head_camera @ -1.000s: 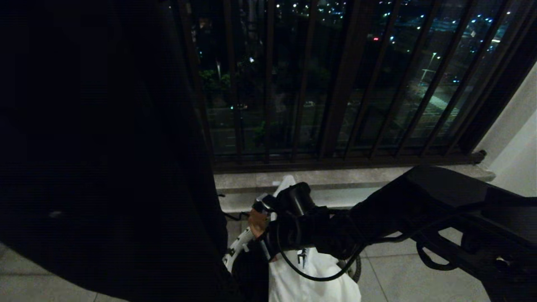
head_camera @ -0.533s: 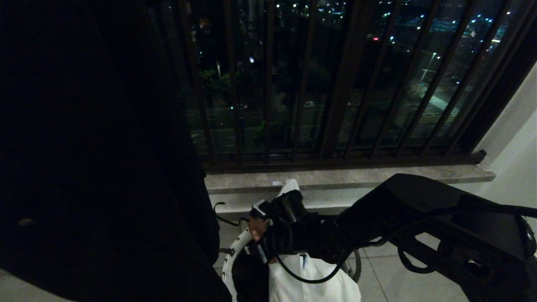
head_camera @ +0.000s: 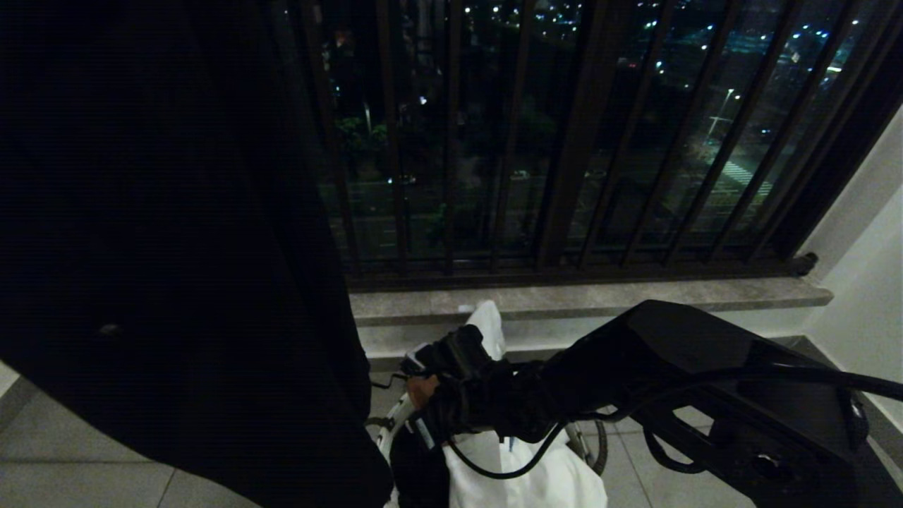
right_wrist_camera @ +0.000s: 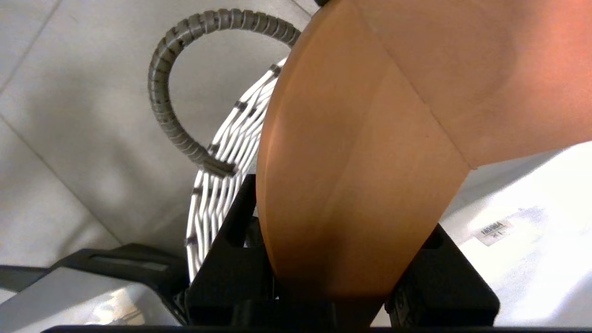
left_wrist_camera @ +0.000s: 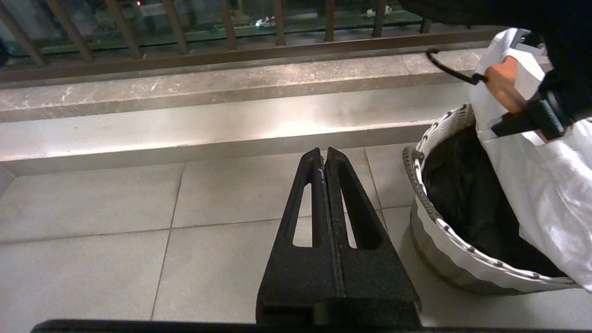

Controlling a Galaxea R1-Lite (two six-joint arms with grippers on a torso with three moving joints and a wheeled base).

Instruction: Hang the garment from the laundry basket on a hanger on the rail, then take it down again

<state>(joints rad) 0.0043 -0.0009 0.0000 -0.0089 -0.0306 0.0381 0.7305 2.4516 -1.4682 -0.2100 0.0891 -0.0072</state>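
A wooden hanger (right_wrist_camera: 351, 185) carrying a white garment (left_wrist_camera: 545, 185) is clamped between the jaws of the right gripper (head_camera: 416, 395), directly above the laundry basket (left_wrist_camera: 444, 231), which stands on the tiled floor (left_wrist_camera: 138, 240) beside the stone sill (left_wrist_camera: 208, 92). The left gripper (left_wrist_camera: 323, 157) is held low over the floor beside the basket, jaws pressed together, nothing between them

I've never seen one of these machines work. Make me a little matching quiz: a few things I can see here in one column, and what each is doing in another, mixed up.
1. left gripper
2. right gripper
3. white garment
4. laundry basket

a. stands on the tiled floor
b. shut, holding nothing
c. clamped on a wooden hanger
d. hangs over the basket's rim

Pairs: 1-b, 2-c, 3-d, 4-a
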